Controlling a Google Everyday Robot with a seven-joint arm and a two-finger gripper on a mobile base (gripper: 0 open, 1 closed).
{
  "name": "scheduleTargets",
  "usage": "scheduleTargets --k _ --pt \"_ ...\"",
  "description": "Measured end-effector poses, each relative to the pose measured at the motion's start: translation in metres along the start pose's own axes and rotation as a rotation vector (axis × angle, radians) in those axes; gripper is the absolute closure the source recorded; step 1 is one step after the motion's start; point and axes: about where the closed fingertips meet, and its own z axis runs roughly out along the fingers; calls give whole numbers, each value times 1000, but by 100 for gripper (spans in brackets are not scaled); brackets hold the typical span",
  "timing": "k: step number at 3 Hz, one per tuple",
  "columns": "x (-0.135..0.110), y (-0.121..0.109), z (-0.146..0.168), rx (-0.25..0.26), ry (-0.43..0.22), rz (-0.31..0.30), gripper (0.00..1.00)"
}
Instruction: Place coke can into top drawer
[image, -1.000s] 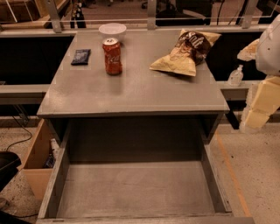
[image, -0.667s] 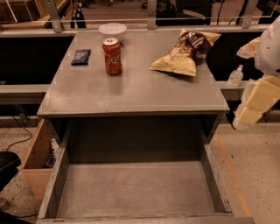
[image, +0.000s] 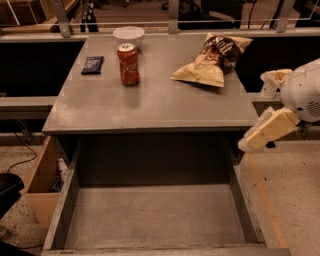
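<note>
- Camera view: looks down from the front on a grey cabinet, with the tabletop (image: 150, 107) above and the top drawer (image: 155, 220) pulled out wide below.
- Coke can (image: 128, 64): upright on the back left part of the tabletop, silver top and pull tab up, outside the top drawer.
- Directly behind the coke can, at the tabletop's far edge: white bowl (image: 128, 35); touching or apart, cannot tell.
- Left of the coke can, near but apart: small flat black packet (image: 93, 65), lying on the tabletop.
- Right of the coke can, well apart: brown-and-yellow chip bag (image: 214, 60), lying on the back right part of the tabletop.
- Top drawer: flat scuffed grey bottom and low side walls in plain sight, nearly as wide as the cabinet.
- Tool (image: 267, 132): cream-coloured, slanting down to the left from a rounded white arm (image: 305, 92) at the right edge of the view; just beside the tabletop's front right corner, outside the cabinet, well apart from the coke can.
- Tool's state, released or clenched: released.
- Left of the top drawer: open light-brown box (image: 40, 185) on the speckled floor (image: 295, 200).
</note>
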Motion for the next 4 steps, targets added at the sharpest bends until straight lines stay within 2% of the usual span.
scheduleTargets --k 1,2,3,4 --pt "-21 -10 29 41 -245 12 0" --pt "-63 -19 31 96 -402 6 0" --pt "-63 -19 31 95 -402 6 0" --pt "-78 -25 52 93 -440 24 0"
